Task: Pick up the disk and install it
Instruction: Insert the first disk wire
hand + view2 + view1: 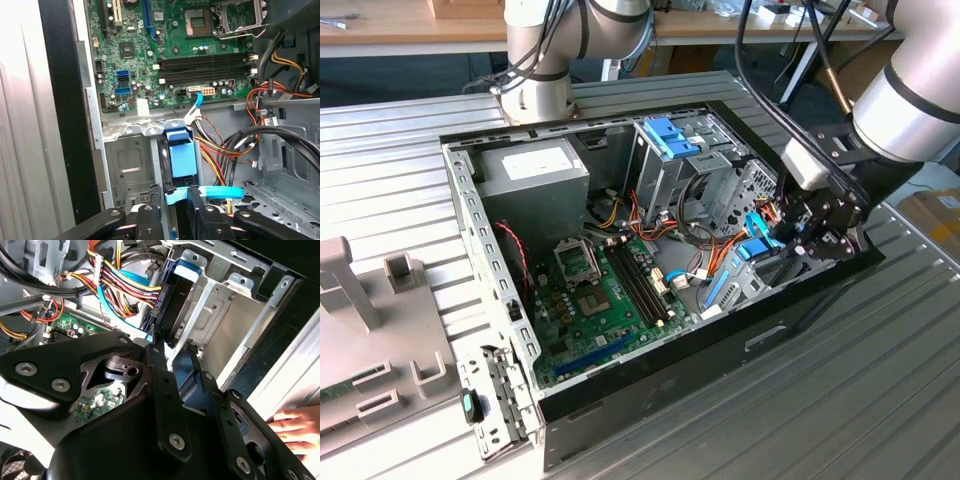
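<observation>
Ribbed metal table (880, 400) carrying an open computer case (620, 385). Gripper (176, 196) is reaching into the case's bay beside the motherboard (165, 50), fingers straddling the disk (181, 155), standing on edge there.

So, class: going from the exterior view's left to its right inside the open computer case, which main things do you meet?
Grey power supply → green motherboard → blue-topped drive cage → the disk at the gripper.
</observation>
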Available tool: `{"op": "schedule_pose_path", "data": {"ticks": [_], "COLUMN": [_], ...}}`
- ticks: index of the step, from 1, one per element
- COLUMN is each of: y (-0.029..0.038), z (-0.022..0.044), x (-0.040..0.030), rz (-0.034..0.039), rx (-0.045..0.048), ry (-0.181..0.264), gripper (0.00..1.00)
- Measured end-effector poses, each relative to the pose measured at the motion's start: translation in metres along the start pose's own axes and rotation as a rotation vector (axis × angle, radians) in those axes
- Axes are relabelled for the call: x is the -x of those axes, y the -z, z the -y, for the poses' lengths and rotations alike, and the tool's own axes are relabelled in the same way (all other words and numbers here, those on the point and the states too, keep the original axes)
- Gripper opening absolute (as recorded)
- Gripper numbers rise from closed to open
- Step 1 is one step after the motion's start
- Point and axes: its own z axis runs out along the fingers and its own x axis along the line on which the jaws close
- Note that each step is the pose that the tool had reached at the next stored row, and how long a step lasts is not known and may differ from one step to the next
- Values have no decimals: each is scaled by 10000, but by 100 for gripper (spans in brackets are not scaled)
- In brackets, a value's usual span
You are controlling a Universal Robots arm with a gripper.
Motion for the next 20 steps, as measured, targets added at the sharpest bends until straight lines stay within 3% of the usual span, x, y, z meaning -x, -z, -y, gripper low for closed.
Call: {"op": "schedule_pose_path", "data": {"ticks": [2,5,12,13,15,16,18,20], "y": [-8,-25,-26,-25,136,186,186,186], "z": [-1,-3,-3,-2,4,3,2,3], "x": [-2,-4,-4,-3,13,19,20,21], "rz": [-117,-187,-200,-201,-217,99,343,371], "rx": [-1,7,9,9,8,42,69,72], "ry": [133,292,326,336,346,331,316,316], "gripper": [35,35,35,20,17,17,17,17]}}
